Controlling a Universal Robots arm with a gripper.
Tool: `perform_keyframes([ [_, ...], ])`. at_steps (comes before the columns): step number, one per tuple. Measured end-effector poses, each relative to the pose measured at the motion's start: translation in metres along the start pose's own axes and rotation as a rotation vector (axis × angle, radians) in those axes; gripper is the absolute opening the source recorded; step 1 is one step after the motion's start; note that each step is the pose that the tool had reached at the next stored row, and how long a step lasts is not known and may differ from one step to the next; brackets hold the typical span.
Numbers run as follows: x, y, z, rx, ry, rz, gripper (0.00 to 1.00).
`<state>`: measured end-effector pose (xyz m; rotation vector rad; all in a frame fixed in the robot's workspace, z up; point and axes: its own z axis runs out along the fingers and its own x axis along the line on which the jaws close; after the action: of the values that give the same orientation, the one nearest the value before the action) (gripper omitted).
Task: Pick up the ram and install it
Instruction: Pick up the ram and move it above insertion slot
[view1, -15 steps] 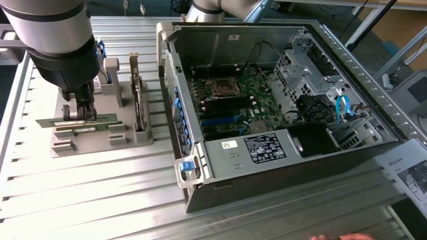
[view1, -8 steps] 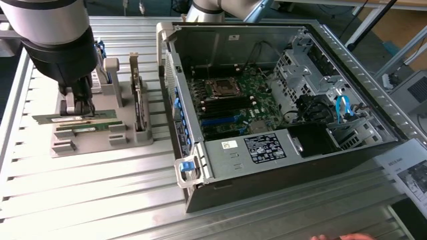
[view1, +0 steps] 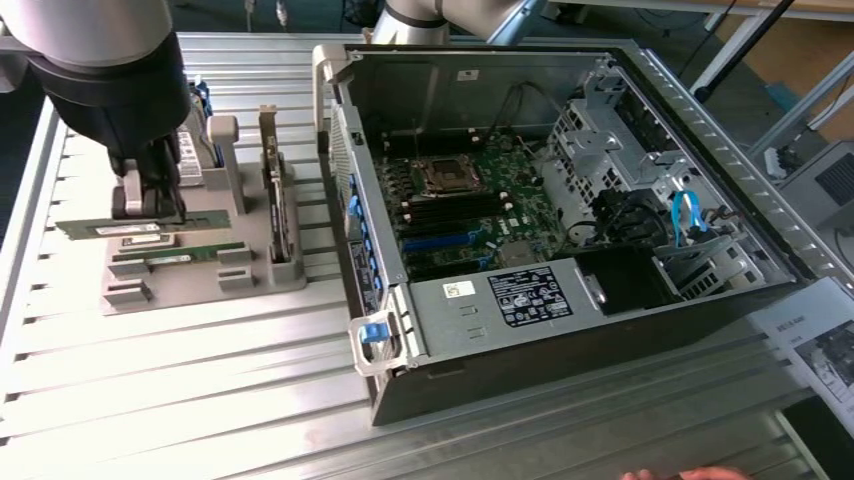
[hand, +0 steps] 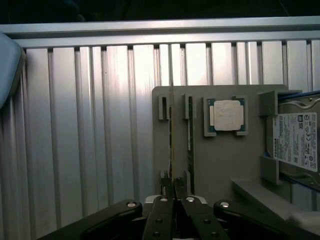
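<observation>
The ram (view1: 134, 228) is a thin green stick, level and just above the grey parts holder (view1: 200, 285) at the exterior view's left. My gripper (view1: 150, 212) comes down on it from above and is shut on its middle. In the wrist view the ram (hand: 171, 135) shows edge-on, running away from the closed fingertips (hand: 165, 192). A second green stick (view1: 167, 259) lies in the holder beside it, also seen in its slot (hand: 190, 145).
The open computer case (view1: 694, 300) lies at the exterior view's right, with the motherboard's memory slots (view1: 441, 215) exposed. An upright expansion card (view1: 276, 200) stands on the holder. A silver processor (hand: 226, 115) and hard drive (hand: 297, 142) rest there. A hand (view1: 681, 473) shows at the bottom edge.
</observation>
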<state>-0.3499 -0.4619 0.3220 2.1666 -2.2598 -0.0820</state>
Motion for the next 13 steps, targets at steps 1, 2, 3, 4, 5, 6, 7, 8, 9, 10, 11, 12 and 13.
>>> perform_keyframes([
  [1, 0.0, 0.0, -0.0019, 0.0, 0.0, 0.0, 0.12],
  [2, 0.0, 0.0001, -0.0038, 0.0, 0.0, 0.0, 0.12],
  [3, 0.0, 0.0002, -0.0059, 0.0, 0.0, 0.0, 0.12],
  [4, 0.0, 0.0003, -0.0079, 0.0, 0.0, 0.0, 0.12],
  [5, 0.0, 0.0004, -0.0098, 0.0001, 0.0, 0.0, 0.12],
  [6, 0.0, 0.0005, -0.0114, 0.0, -0.0001, 0.0, 0.12],
  [7, 0.0, 0.0005, -0.0138, 0.0, 0.0, 0.0, 0.12],
  [8, 0.0, 0.0006, -0.0158, 0.0, 0.0, 0.0, 0.12],
  [9, -0.001, 0.0007, -0.0178, 0.0, 0.0, 0.0, 0.12],
  [10, -0.001, 0.0008, -0.0199, 0.0, 0.0, 0.0, 0.12],
  [11, -0.001, 0.0009, -0.022, 0.0, 0.0, 0.0, 0.12],
  [12, -0.001, 0.001, -0.0242, 0.0, 0.0, 0.0, 0.12],
  [13, -0.001, 0.001, -0.0263, 0.0, 0.0, 0.0, 0.12],
])
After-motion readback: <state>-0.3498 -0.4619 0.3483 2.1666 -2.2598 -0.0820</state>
